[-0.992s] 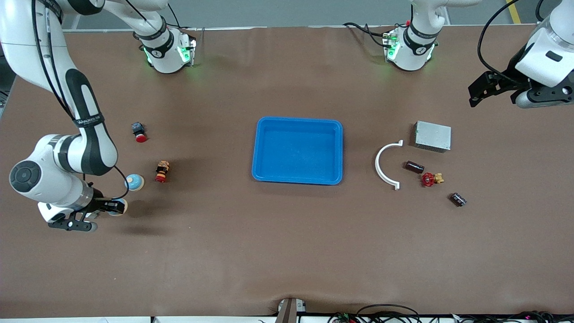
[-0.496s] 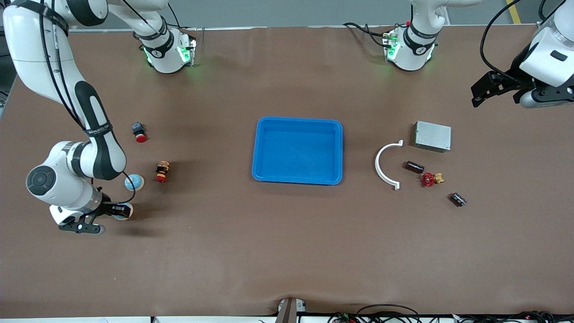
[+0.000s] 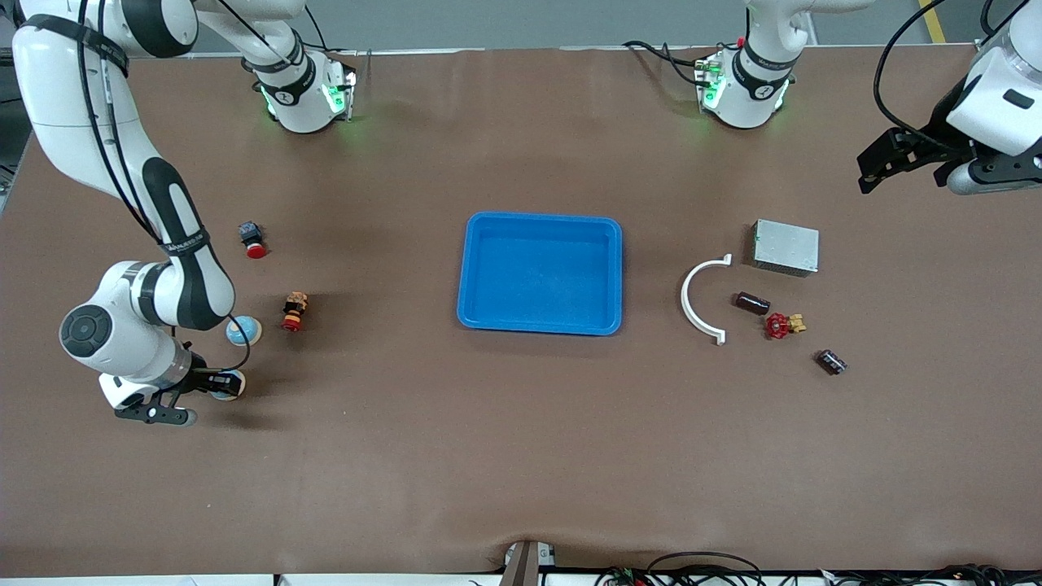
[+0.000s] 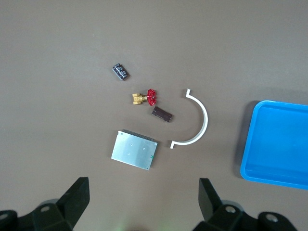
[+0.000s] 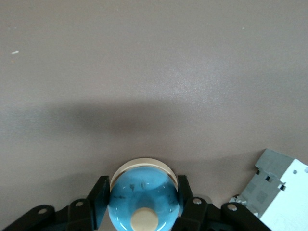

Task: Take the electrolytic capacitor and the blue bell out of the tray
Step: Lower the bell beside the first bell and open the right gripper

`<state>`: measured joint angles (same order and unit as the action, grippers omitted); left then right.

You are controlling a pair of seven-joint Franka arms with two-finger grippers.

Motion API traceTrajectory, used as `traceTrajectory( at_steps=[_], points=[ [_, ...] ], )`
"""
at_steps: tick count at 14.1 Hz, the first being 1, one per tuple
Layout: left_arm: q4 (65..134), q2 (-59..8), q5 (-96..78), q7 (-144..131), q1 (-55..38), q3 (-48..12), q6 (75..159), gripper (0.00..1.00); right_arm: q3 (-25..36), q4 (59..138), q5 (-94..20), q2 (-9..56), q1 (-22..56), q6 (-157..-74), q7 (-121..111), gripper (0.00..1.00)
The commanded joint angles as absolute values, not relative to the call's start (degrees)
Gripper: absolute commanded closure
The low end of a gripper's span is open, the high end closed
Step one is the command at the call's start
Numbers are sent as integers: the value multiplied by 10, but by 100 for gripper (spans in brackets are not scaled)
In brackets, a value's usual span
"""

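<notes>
Right, starting at the right arm's end of the table (image 3: 521, 488): my right gripper (image 3: 213, 384) sits low near that edge, fingers clamped on a blue bell (image 3: 226, 384). In the right wrist view the bell (image 5: 142, 197) shows pinched between both pads, blue dome w/ a cream button on top and a cream rim under it. Can't tell if it's lifted or touching the tabletop.

A 2nd blue bell (image 3: 243, 330) rests on the table just beside the arm, farther from the front cam than the held one. Near it stands a small red-and-orange part (image 3: 295, 312), and farther up a black push button w/ red cap (image 3: 252, 239).

Mid-table is the blue tray (image 3: 480, 313), nothing in it.

Toward the left arm's end: a white curved bracket (image 3: 690, 303), a grey metal box (image 3: 785, 247), a dark brown cylinder (image 3: 752, 303), a red valve w/ brass fitting (image 3: 781, 325), and the black capacitor (image 3: 831, 361), which lies nearest the front cam of that group and closest to the table's end.

Left gripper (image 3: 879, 167) hangs up high near the left arm's corner of the table, fingers spread wide, holding nothing. The left wrist view looks down on that cluster, capacitor (image 4: 121, 71) incl.
</notes>
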<state>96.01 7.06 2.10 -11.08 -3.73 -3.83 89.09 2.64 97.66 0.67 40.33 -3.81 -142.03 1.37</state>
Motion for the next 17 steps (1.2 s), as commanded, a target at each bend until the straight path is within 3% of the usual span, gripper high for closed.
traceTrajectory(
  at_steps=[1,2,3,4,13,17],
  points=[
    [953,75,18,-99,-35,-37,880,0,16,971,14,408,-53,-1428,10,100],
    [953,75,18,-99,-34,-37,880,0,17,971,14,408,-57,-1430,11,100],
    [953,75,18,-102,-35,-38,880,0,16,971,14,408,-59,-1430,12,59],
    [953,75,18,-103,-35,-38,880,0,16,972,13,408,-60,-1436,14,1],
    [953,74,18,-103,-35,-38,880,0,17,974,13,396,-54,-1431,15,0],
    [953,74,18,-105,-36,-40,880,0,15,949,21,347,-48,-1315,15,0]
  ],
)
